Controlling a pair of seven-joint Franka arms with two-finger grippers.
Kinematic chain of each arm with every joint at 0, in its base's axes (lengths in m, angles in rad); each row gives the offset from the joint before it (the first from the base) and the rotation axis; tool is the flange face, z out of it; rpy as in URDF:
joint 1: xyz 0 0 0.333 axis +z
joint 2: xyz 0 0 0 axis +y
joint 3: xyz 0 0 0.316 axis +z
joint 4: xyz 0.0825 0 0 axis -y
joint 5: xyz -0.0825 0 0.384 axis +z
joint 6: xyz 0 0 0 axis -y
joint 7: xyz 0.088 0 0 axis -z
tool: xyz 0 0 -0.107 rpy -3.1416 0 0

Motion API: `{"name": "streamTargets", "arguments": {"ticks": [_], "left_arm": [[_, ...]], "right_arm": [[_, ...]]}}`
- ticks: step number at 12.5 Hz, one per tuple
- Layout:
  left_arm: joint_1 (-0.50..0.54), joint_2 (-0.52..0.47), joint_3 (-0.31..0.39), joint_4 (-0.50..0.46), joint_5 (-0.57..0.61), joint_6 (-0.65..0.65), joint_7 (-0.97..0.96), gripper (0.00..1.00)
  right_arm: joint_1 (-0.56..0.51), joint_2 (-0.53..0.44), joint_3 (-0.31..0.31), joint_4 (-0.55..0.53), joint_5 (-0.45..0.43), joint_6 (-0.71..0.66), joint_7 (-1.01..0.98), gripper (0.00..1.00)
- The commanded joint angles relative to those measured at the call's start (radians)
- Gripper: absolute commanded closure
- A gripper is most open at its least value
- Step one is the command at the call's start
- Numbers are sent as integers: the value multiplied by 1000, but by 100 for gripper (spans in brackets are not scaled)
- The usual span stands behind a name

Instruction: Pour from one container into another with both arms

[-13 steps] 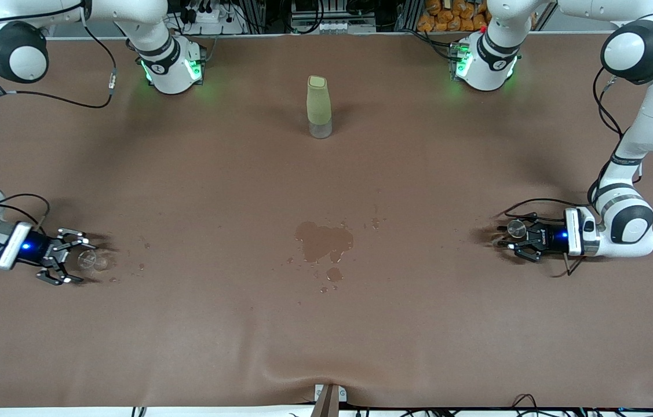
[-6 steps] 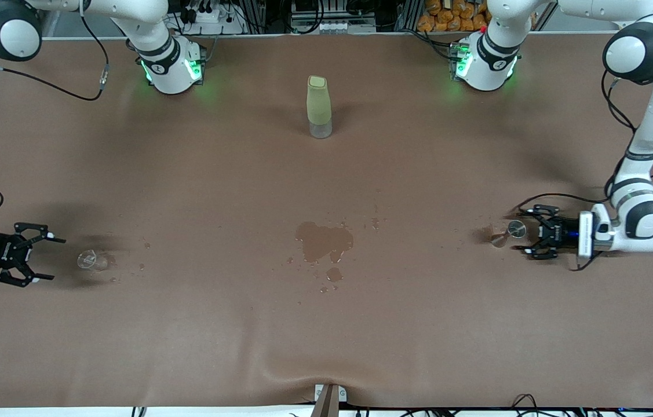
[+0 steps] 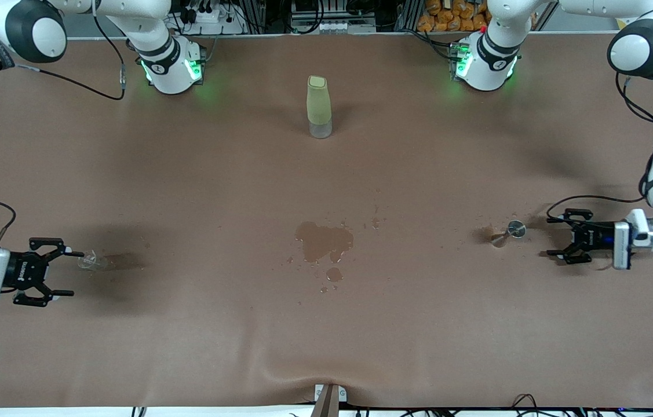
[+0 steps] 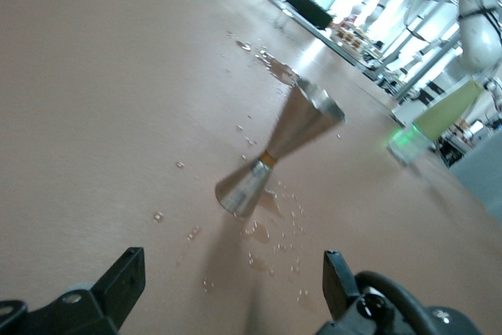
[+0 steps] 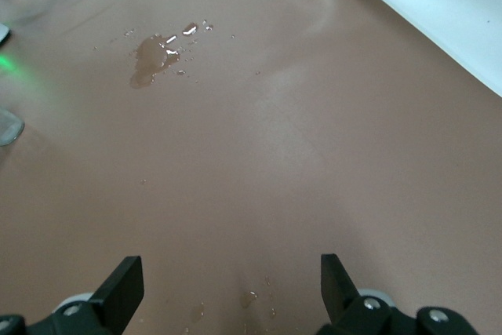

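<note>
In the front view the left gripper point(image 3: 555, 237) sat at the right edge of the frame, low over the brown table point(image 3: 326, 324), its fingers spread wide and holding nothing. Just beside its fingertips, apart from them, the metal jigger point(image 3: 509, 231) stood on the table in the right-middle of the frame, with a small wet patch at its foot. The left wrist view showed the same jigger point(image 4: 278, 148) near the centre of that frame, standing on its smaller cone and free between the two spread fingers point(image 4: 118, 282), droplets scattered around its base. The right gripper point(image 3: 65, 273) lay at the left edge of the front view, well above the table, its fingers likewise spread and empty. The clear cup point(image 3: 90, 260) rested on the table at the lower left, seemingly right at the tip of the gripper's upper finger; they did not touch. A dark puddle point(image 3: 323, 241) with smaller splashes marked the middle of the frame, and the pale-green bottle point(image 3: 318, 106) stood upright in the upper centre, between the two green-lit bases.
</note>
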Motion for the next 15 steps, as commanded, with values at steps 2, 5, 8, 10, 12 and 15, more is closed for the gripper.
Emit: {"name": "streamTargets", "arguments": {"ticks": [2, 5, 8, 10, 12, 15], "left_arm": [[-30, -117, -8, 1, 56, -14, -288, 0], [-85, -247, -9, 1, 107, -14, -551, 0], [-203, -429, -1, 1, 243, -12, -886, 0], [-270, -511, -6, -1, 346, -9, -1079, 0], [-347, -574, -8, -2, 484, -7, -1248, 0], [-476, -651, -6, -6, 697, -7, -1446, 0]], "right_arm": [[116, -247, -19, -119, -191, 58, 251, 0], [199, -450, -30, -304, -329, 93, 472, 0], [229, -616, -31, -442, -433, 93, 628, 0], [236, -708, -31, -530, -481, 86, 787, 0], [251, -741, -34, -533, -563, 49, 990, 0], [287, -759, -76, -530, -618, 9, 1231, 0]]}}
